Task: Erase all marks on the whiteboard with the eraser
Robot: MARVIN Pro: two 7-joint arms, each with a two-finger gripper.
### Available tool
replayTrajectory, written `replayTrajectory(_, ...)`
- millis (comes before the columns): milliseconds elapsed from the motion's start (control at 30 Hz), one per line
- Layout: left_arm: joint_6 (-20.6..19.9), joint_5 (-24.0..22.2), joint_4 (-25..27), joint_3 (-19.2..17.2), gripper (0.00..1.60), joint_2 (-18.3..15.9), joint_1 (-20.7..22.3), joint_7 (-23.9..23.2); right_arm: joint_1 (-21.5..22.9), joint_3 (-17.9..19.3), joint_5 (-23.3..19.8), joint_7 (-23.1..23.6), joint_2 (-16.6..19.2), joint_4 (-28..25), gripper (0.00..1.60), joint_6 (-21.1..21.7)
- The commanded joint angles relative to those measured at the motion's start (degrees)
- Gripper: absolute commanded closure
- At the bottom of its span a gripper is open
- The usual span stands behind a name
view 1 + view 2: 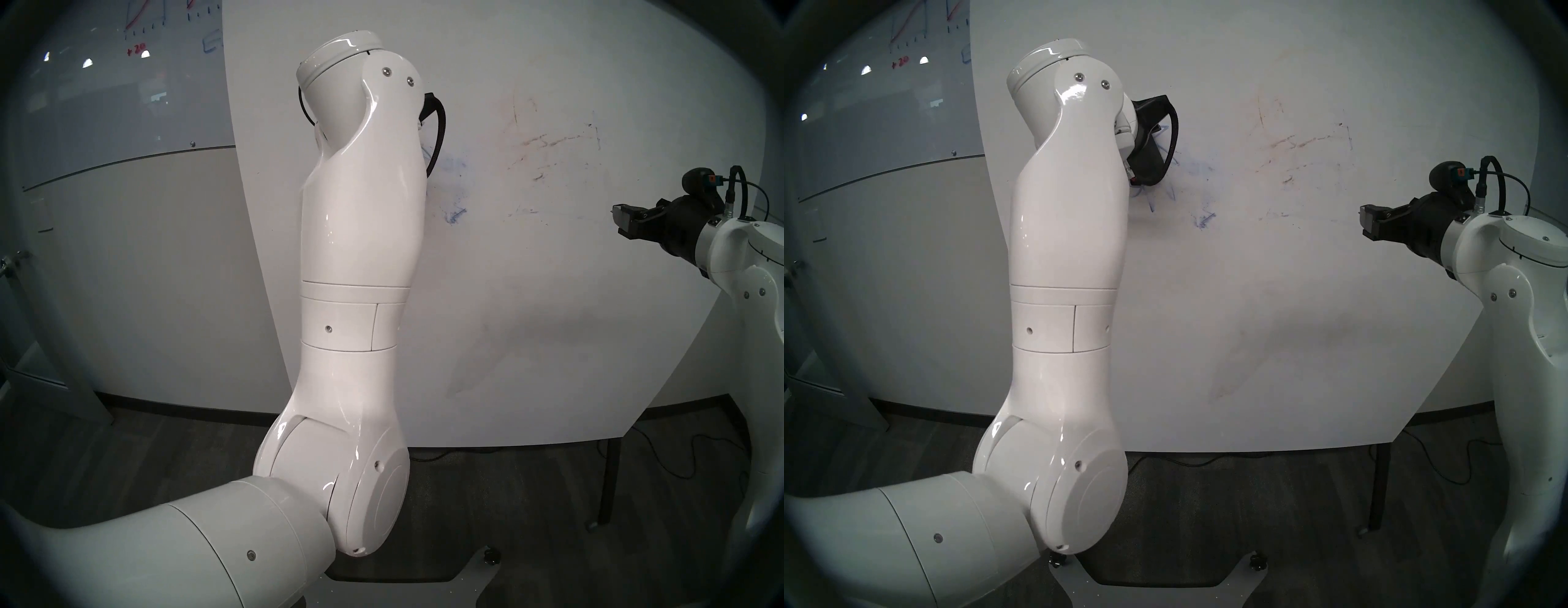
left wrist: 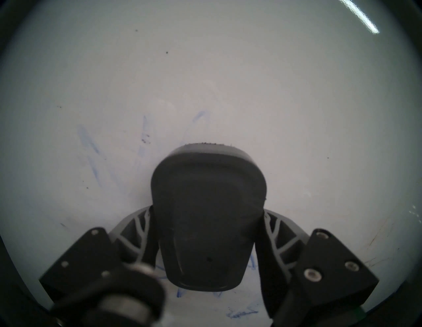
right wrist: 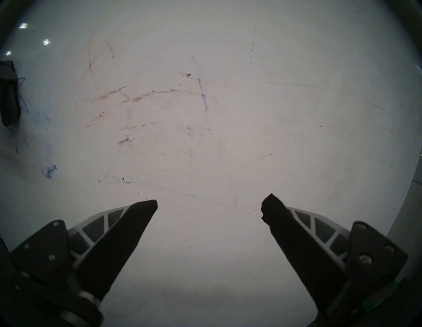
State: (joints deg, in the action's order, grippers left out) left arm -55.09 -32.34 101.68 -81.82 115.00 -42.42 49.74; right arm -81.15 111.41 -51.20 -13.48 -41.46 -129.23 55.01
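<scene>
Large matte whiteboard (image 1: 1293, 297) upright, filling the scene behind both arms, faintly stained. Glossy grey glass board (image 1: 106, 85) with red and blue graph scribbles beyond its left edge, well apart from the tool. White left arm (image 1: 360, 254) raised in front of the whiteboard, hiding most of the hand in the head views. Left gripper (image 2: 206, 219) clamped narrow on the eraser (image 2: 206, 217), one finger on each long side. Dark grey eraser pressed with its far end against the whiteboard, pad edge touching the surface. Blue marks (image 2: 91, 148) faint and smeared just beyond and to the left of the eraser in the wrist view; sharper blue lines (image 2: 242, 312) below it, partly hidden under the pad. Blue smudge (image 1: 1204, 220) lower right of the held eraser in the head view. Brownish streaks (image 3: 137, 98) further right, between the two grippers. Right gripper (image 3: 209, 205) spread wide, holding nothing, pointing at the whiteboard, well apart from the eraser.
</scene>
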Motion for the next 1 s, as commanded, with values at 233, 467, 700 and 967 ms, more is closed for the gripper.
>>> replayTrajectory(233,0.1,1.4,3.1,2.7,1.6,0.0,-7.6,5.6,0.5,0.2,0.1,0.0,0.2,-0.3,0.0,-0.3)
replayTrajectory(467,0.1,0.2,1.9,2.8,1.6,-0.3,-9.3,6.1,0.5,0.2,0.1,0.0,0.2,-0.3,0.0,-0.3)
replayTrajectory(700,0.1,-0.7,0.7,4.1,1.6,-2.3,-11.6,6.0,0.5,0.2,0.1,0.0,0.2,-0.3,0.0,-0.3)
replayTrajectory(967,0.1,-1.0,-0.4,4.5,1.6,-3.6,-13.1,5.9,0.5,0.2,0.1,0.0,0.2,-0.3,0.0,-0.3)
